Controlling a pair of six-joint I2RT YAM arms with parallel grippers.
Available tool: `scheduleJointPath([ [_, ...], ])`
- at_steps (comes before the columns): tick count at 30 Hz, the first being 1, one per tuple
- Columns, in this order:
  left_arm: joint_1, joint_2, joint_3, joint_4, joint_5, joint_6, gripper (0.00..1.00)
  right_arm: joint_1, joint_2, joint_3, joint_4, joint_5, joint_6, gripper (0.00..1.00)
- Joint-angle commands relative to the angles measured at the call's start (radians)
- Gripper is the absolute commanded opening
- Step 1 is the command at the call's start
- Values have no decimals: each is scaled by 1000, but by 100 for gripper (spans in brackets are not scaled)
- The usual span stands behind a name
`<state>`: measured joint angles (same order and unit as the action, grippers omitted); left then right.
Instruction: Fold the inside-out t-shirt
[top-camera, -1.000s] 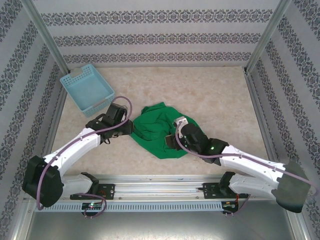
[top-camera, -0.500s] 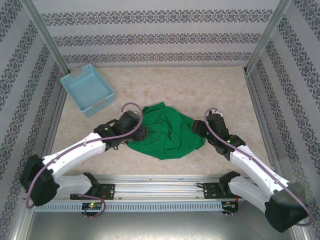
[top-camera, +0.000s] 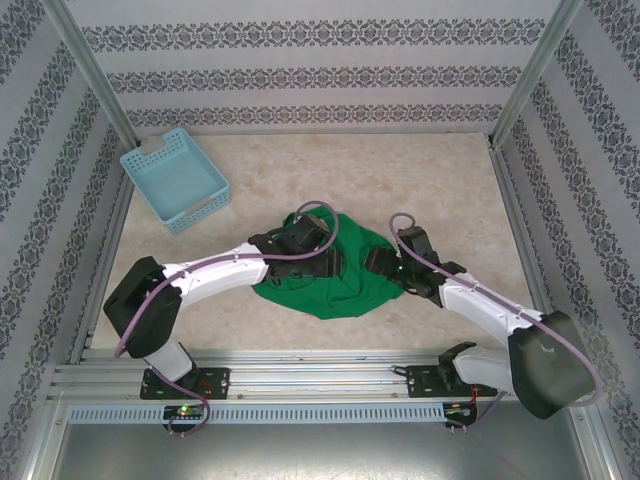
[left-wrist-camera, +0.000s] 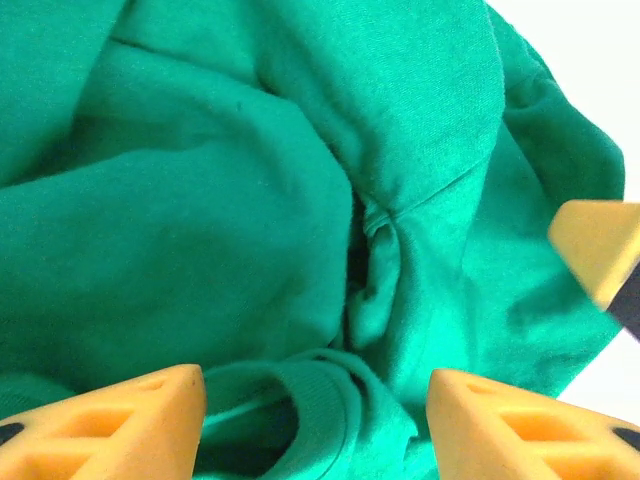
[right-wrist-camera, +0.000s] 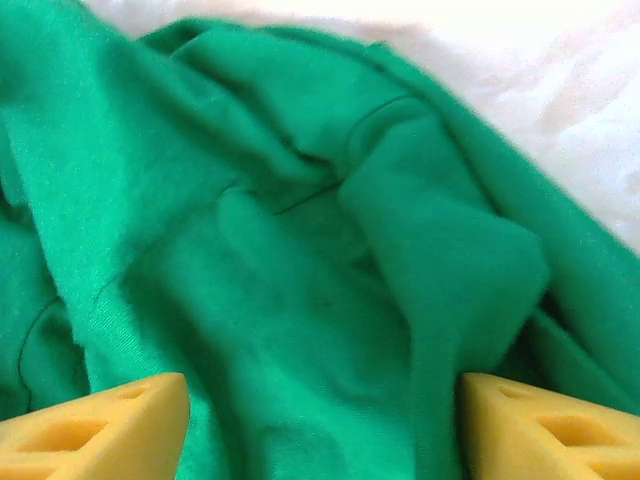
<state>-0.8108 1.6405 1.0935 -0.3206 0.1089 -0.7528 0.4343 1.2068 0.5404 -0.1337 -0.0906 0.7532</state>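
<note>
Lying crumpled, bright green t-shirt, left end effector and right end effector close together, seemingly gripping nothing

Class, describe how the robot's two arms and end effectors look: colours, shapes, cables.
The left arm and right arm have white links, black joints and a looping purplish cable. The left end effector and right end effector carry orange-yellow wedge fingers with cut-outs.

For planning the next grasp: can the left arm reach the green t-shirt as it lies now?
Probably yes: the open left pincer hangs right over the t-shirt, nothing between them.
</note>
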Motion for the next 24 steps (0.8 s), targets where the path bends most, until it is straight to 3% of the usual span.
scheduleJointPath([
  [1, -10, 52, 44, 10, 29, 15, 60, 34, 37, 61, 32, -3, -47, 71],
  [4, -10, 90, 63, 3, 39, 17, 56, 50, 68, 90, 27, 2, -58, 72],
  [9, -10, 125, 96, -35, 58, 50, 37, 75, 122, 142, 10, -1, -76, 69],
  [12, -9, 96, 63, -24, 31, 46, 22, 86, 165, 169, 12, -11, -83, 67],
  [17, -9, 34, -24, 52, 60, 43, 7, 84, 287, 235, 24, -93, -59, 60],
  [20, -9, -7, -77, 72, 52, 32, 0, 77, 375, 290, 13, -150, -45, 41],
  [22, -2, -53, -114, 75, 15, 22, 0, 66, 400, 308, 17, -164, -38, 15],
  [24, 45, -95, -138, 85, 34, 5, 0, 41, 388, 330, 1, -153, -46, 0],
])
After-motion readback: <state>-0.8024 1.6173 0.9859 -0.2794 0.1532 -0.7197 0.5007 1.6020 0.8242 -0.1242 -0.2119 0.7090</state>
